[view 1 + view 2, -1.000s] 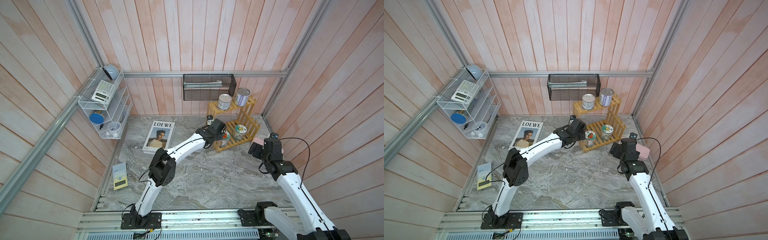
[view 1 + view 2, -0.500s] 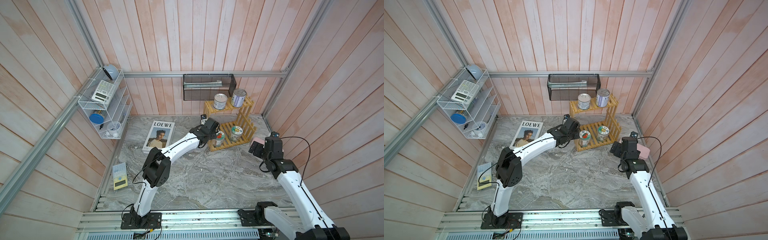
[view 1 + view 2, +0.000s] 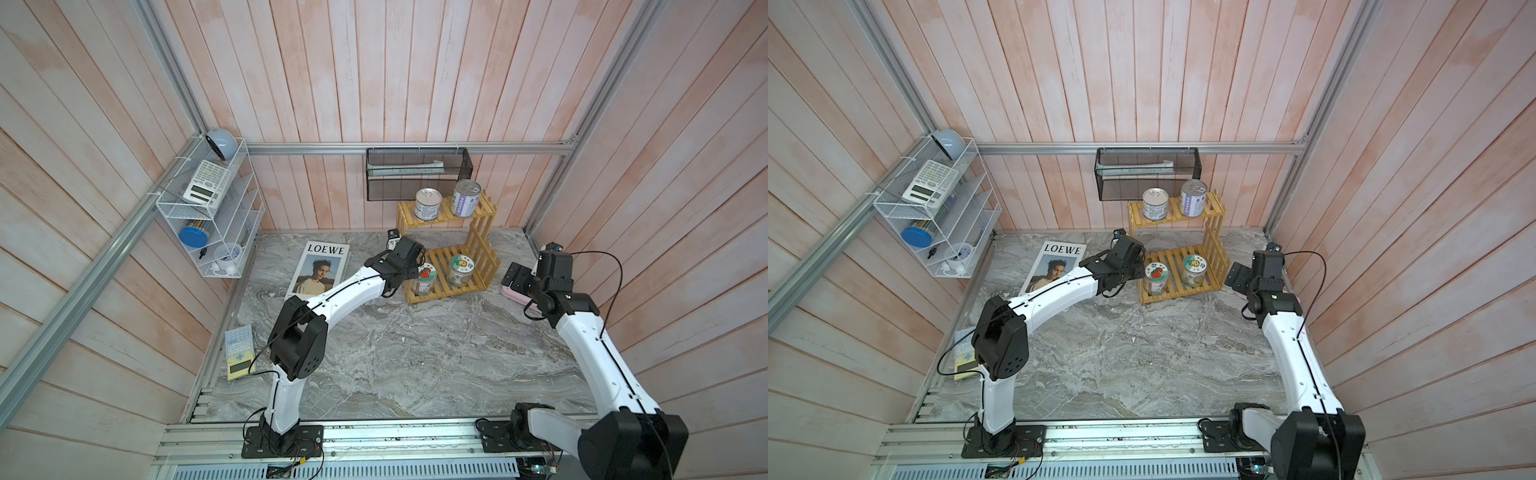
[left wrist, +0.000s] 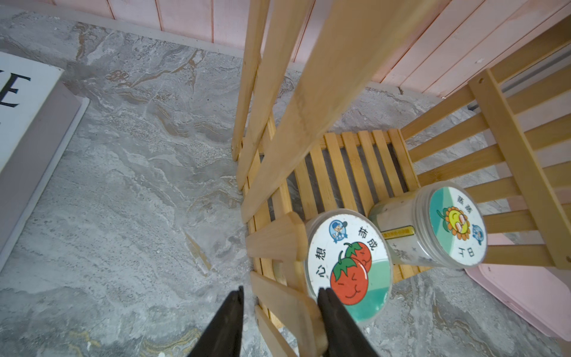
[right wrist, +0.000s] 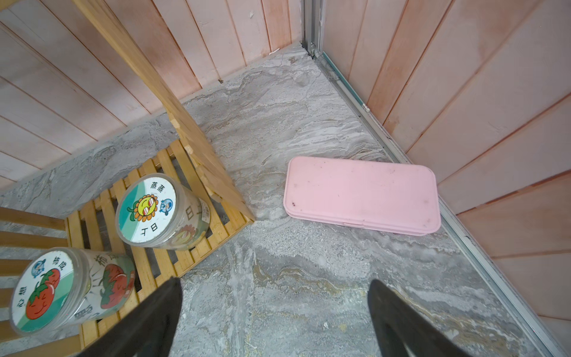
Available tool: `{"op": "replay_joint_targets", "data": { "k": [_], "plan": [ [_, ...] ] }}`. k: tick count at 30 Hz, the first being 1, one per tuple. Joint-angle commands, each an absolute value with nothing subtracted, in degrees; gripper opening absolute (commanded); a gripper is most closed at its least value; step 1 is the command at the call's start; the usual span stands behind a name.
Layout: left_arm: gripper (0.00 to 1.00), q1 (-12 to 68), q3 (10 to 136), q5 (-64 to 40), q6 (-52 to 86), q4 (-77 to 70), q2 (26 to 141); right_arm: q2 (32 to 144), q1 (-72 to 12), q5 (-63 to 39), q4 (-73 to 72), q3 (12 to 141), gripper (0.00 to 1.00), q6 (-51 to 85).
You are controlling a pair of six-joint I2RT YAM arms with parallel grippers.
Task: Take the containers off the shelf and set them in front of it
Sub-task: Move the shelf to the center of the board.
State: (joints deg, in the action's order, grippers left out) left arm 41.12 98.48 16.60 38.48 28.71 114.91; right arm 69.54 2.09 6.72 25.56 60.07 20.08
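Note:
The yellow slatted shelf (image 3: 482, 245) (image 3: 1214, 245) stands by the back wall. Its upper tier carries a blue-white can (image 3: 428, 203) and a purple can (image 3: 465, 197). The lower tier (image 4: 340, 167) holds a tomato-lid jar (image 4: 349, 265) (image 5: 43, 290) and a sunflower-lid jar (image 4: 454, 225) (image 5: 146, 210). My left gripper (image 4: 281, 289) (image 3: 409, 272) straddles a slat at the shelf's left end. It is narrowly open, with one finger against the slat beside the tomato jar and a small gap at the other. My right gripper (image 5: 275, 281) (image 3: 515, 276) hangs wide open and empty over bare floor right of the shelf.
A pink flat case (image 5: 361, 194) lies by the right wall under the right arm. A LOEWE magazine (image 3: 320, 268) lies left of the left gripper. A black mesh basket (image 3: 417, 174) hangs above the shelf, a white wire rack (image 3: 208, 216) is on the left wall, and a yellow calculator (image 3: 240, 351) lies at front left.
The shelf, with all its containers, has slid left together with my left gripper, whose jaws have narrowed a little. The right arm has moved toward the back.

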Motion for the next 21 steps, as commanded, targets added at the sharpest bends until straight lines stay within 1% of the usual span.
{"op": "replay_joint_targets", "data": {
  "k": [1,5,11,18,21],
  "plan": [
    [0.42,39.3,95.1,19.8,35.5,35.5,114.9,74.8,3.1,-1.2,26.3,64.5,0.98,18.0],
    [0.39,38.3,93.6,19.3,34.7,35.6,114.1,81.5,3.2,-8.1,26.6,69.1,0.98,17.7],
    [0.32,37.2,91.1,18.7,34.3,34.8,113.0,86.0,3.1,-13.6,24.9,70.9,0.98,18.6],
    [0.25,36.8,91.1,18.1,34.0,34.5,113.3,89.3,1.0,-13.7,23.3,71.2,0.98,18.9],
    [0.22,36.7,91.2,17.9,33.9,34.4,113.3,90.2,-0.1,-12.8,22.6,71.4,0.96,19.2]
  ]
}}
